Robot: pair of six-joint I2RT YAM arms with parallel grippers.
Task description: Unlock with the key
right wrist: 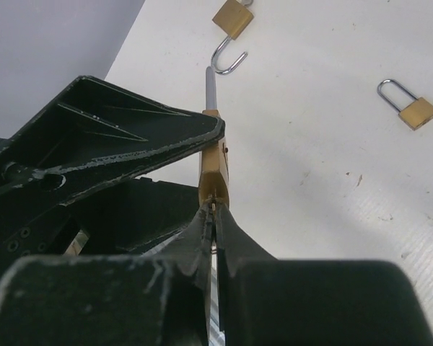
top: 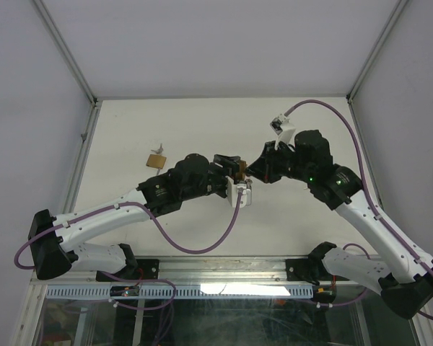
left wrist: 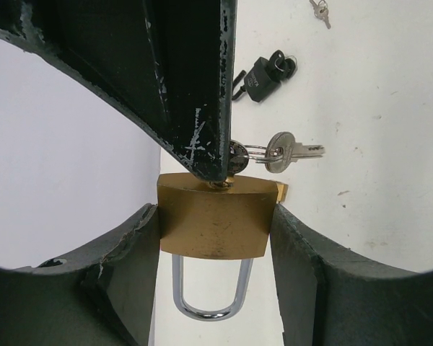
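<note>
White table (top: 202, 122) carries the spares only; the work is held in the air above its middle, where we see both arms meeting nose to nose. Left gripper (top: 233, 175) is clamped across the narrow side edges of the brass padlock (left wrist: 213, 216), one finger on each side. The shackle (left wrist: 206, 292) points back toward the wrist and the keyway end faces the other arm, which we judge is deliberate: the body is braced against twist and the keyhole is left free. Right gripper (right wrist: 215, 216) has its fingers pinched together on the key (left wrist: 237, 153), which sits at the keyway, in line with the lock body. How deep the blade is seated we can't tell, as the fingertip hides the slot. A second key (left wrist: 292, 151) hangs off the same ring, clear of the grip. The shackle looks closed on both legs in the left wrist view, so we judge the lock not yet opened and the next step a turn of the right wrist against the left's hold. The risk is the key slipping in the pinch. Lying apart on the table are an open brass padlock (right wrist: 232, 18), a closed one (right wrist: 417, 113) and a small black lock (left wrist: 263, 76)
</note>
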